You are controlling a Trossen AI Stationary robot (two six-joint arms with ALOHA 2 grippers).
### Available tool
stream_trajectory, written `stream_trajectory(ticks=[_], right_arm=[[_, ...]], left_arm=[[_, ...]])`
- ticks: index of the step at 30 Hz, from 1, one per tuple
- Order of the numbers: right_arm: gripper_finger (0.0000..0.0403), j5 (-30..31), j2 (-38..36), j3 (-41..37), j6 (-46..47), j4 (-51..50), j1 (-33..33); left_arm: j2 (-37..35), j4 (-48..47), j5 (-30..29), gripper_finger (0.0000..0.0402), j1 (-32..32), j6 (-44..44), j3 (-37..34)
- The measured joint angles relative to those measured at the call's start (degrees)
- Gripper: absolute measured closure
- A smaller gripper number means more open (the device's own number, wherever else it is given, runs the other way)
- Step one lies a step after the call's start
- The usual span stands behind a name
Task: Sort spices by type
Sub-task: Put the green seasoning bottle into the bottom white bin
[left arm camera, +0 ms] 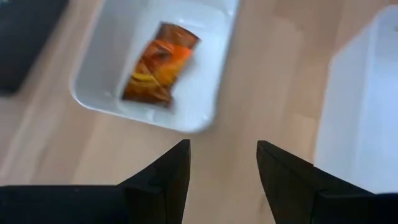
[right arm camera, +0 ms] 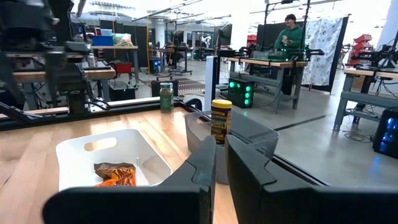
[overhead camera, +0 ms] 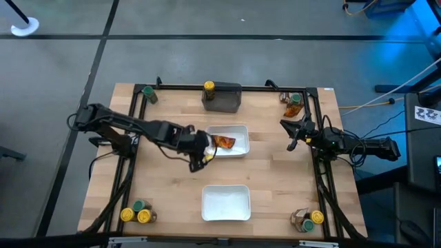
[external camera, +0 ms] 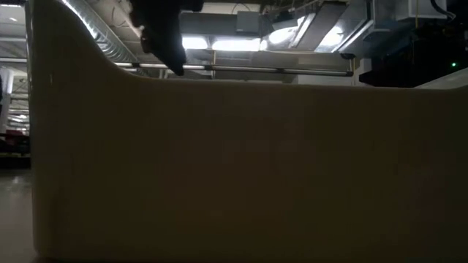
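Left gripper (overhead camera: 204, 158) is hovering beside the upper tray (overhead camera: 241, 131), fingers parted and empty (sachet (overhead camera: 223, 142) lying inside); lifting clear before reaching elsewhere is advisable.

the left arm (overhead camera: 131, 127) reaches in from the table's left edge and stretches toward the middle, bent at the elbow near the edge. its wrist is angled down, and the left gripper (overhead camera: 204, 157) hangs at the centre of the table with its two dark fingers (left arm camera: 163, 180) spread apart and nothing between them. the right arm (overhead camera: 358, 146) lies along the right edge, forearm pointing inward. the right gripper (overhead camera: 293, 134) sits just inside that edge, its fingers (right arm camera: 202, 171) nearly pressed together, with only a thin slit between them and nothing held.
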Motion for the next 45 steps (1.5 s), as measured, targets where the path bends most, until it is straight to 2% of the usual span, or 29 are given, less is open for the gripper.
stream_trajectory(ticks=[15,25,34,41,45], right_arm=[[0.0366,0.01,-0.02,0.0,-0.07,0.59,0.01],[0.0366,0.0,-0.02,0.0,-0.07,1.07,0.0],[0.0366,0.0,-0.01,0.0,-0.07,0.76,0.0],[0.0366,0.0,0.0,0.0,-0.01,-1.37,0.01],[0.0366,0.0,0.0,0.04,0.0,-1.84,0.02]], left_arm=[[0.07,-1.58,-1.15,0.0233,-17.75,-25.59,-0.07],[4.9,3.72,-2.23,0.0233,-27.53,-41.8,-0.07],[9.88,13.21,-0.62,0.0233,-32.28,-49.84,-0.07],[11.43,9.44,6.89,0.0233,-33.31,-53.62,-0.07],[11.43,5.4,7.12,0.0233,-33.07,-52.24,-0.04]])
